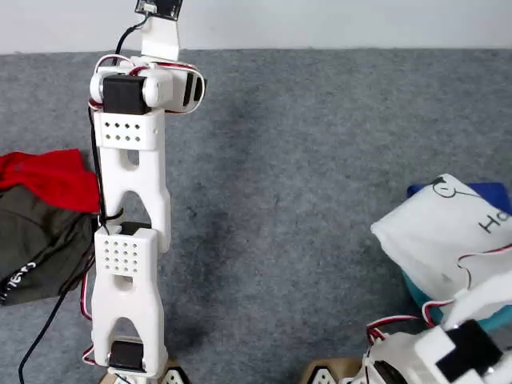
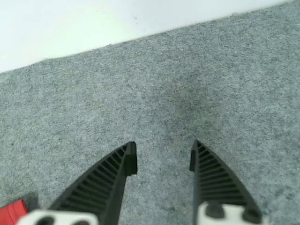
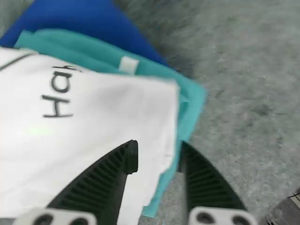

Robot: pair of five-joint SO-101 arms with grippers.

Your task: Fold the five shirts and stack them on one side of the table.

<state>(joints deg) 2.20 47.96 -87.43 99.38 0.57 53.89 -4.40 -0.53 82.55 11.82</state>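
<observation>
At the left edge of the bench (image 1: 304, 176) we see two shirts that are not folded: a red shirt (image 1: 44, 176) lies crumpled, and a dark shirt (image 1: 36, 240) lies just beside it on the near side, touching it and partly under it. A black cable (image 1: 48, 320) runs across the dark shirt toward the base of the left arm (image 1: 132, 216). This arm is stretched out long over the grey surface, from the near edge to the far edge where the white wall (image 1: 320, 24) begins. Its wrist view shows the left hand (image 2: 163, 152) with the two black fingers spread apart and nothing between them. Under it is bare grey bench, and a small corner of the red shirt shows at the edge of that view. The middle of the bench carries nothing. On the right side the other three shirts lie in a pile: a white shirt (image 1: 436, 232) with dark lettering on top, a teal shirt (image 1: 416, 292) under it and a blue shirt (image 1: 480, 192) at the bottom, showing at the far side. The right arm (image 1: 448, 344) stays low at the near right corner, beside this pile. The right hand (image 3: 158, 150) is spread too, with one finger above the white shirt and the other beyond the teal edge. We cannot tell if the fingers touch the cloth.
</observation>
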